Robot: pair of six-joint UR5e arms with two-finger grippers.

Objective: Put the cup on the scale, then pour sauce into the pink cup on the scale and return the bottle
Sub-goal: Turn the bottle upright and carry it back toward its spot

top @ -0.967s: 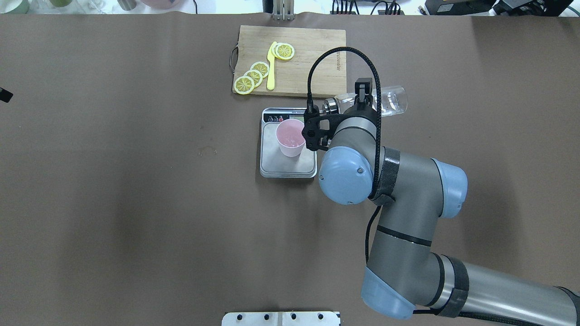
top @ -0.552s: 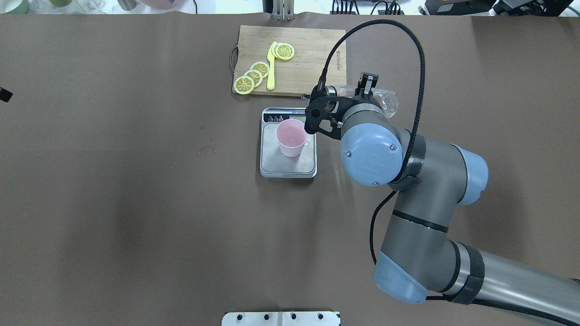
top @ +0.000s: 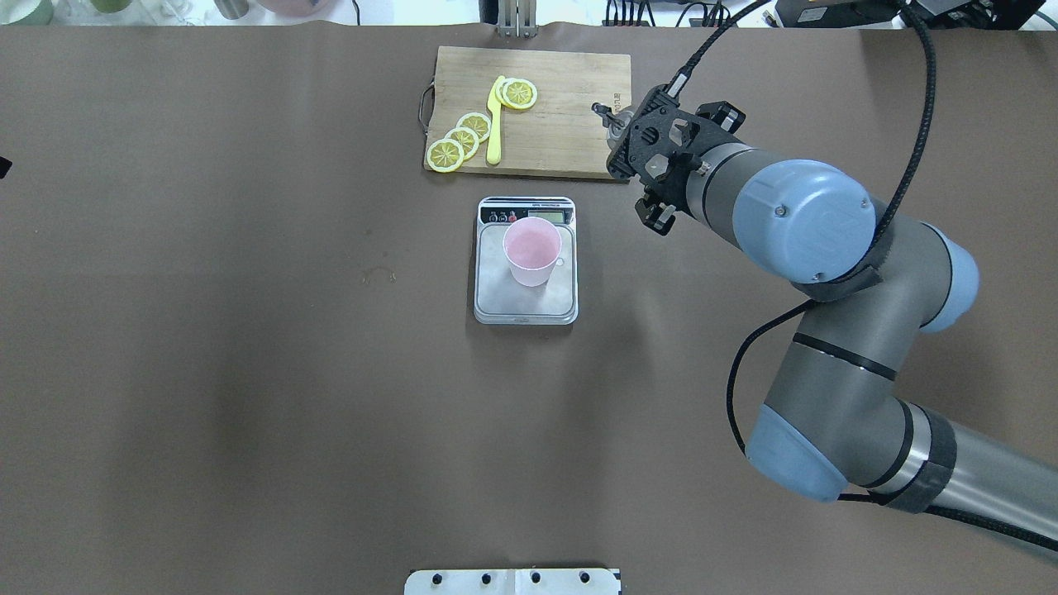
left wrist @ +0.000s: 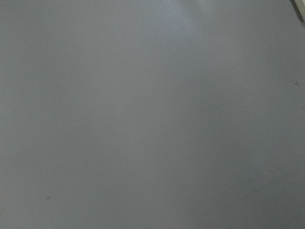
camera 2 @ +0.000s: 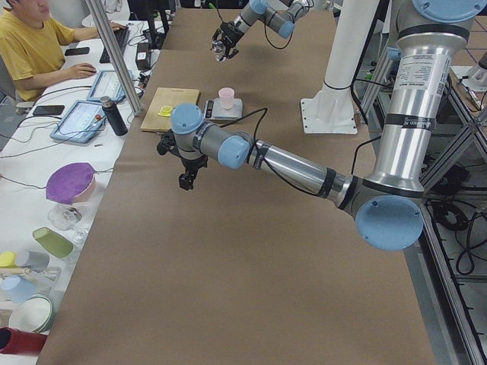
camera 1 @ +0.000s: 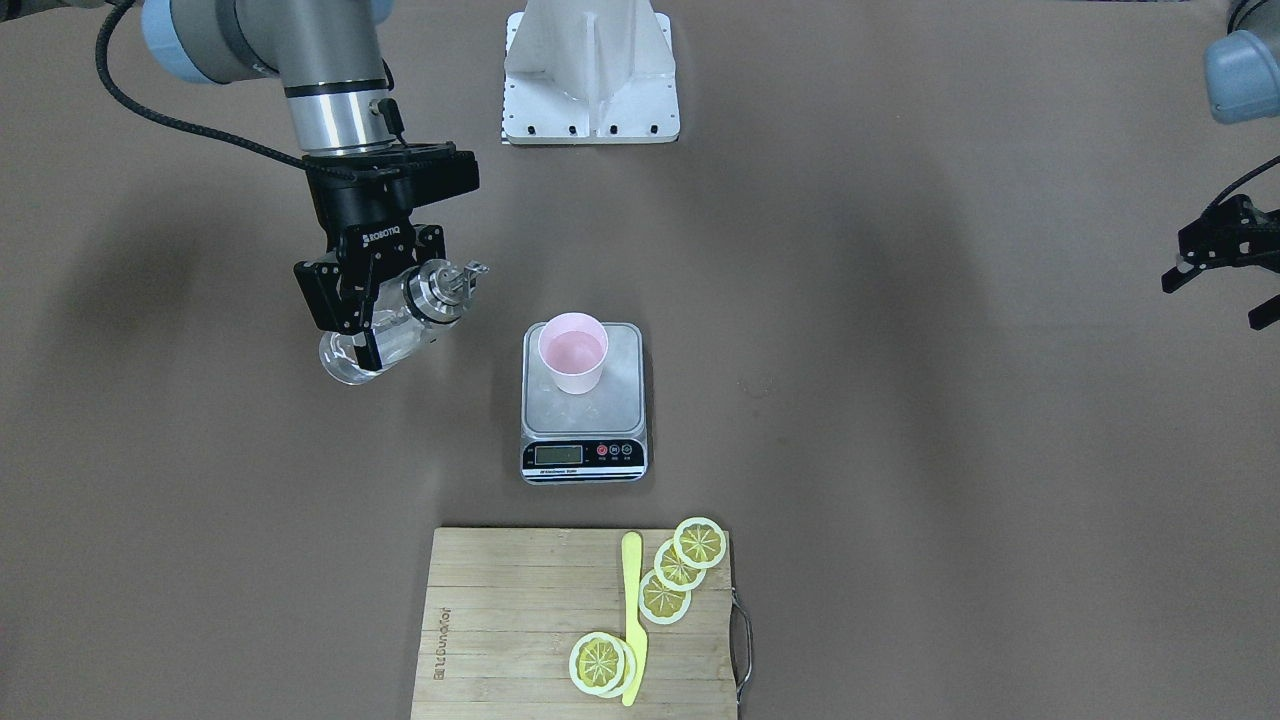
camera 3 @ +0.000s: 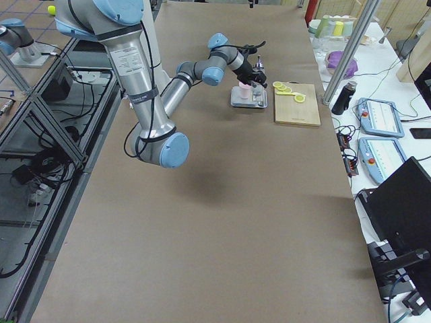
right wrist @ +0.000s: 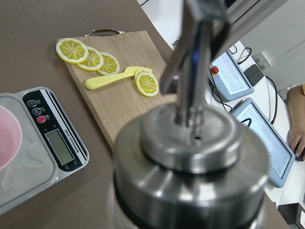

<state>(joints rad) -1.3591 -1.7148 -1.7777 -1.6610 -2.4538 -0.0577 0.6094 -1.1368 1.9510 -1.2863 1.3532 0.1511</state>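
The pale pink cup (camera 1: 572, 352) stands upright on the steel scale (camera 1: 620, 405); both also show in the overhead view, cup (top: 531, 248) and scale (top: 526, 304). My right gripper (camera 1: 362, 318) is shut on the clear glass bottle (camera 1: 385, 345). It holds the bottle tilted above the table, apart from the scale, with the metal spout (camera 1: 462, 277) pointing toward the cup's side. In the right wrist view the bottle's collar (right wrist: 190, 157) fills the lower middle of the frame. My left gripper (camera 1: 1225, 255) hangs at the table's far edge; it is open.
A wooden cutting board (top: 570, 124) with lemon slices (top: 463, 136) and a yellow knife (top: 494, 124) lies behind the scale, close to the bottle's spout (top: 602, 111). A white mount plate (camera 1: 590, 70) sits between the robot's arms.
My right arm has raised the bottle a little and turned it beside the cutting board's right edge. The cup and scale have not moved.
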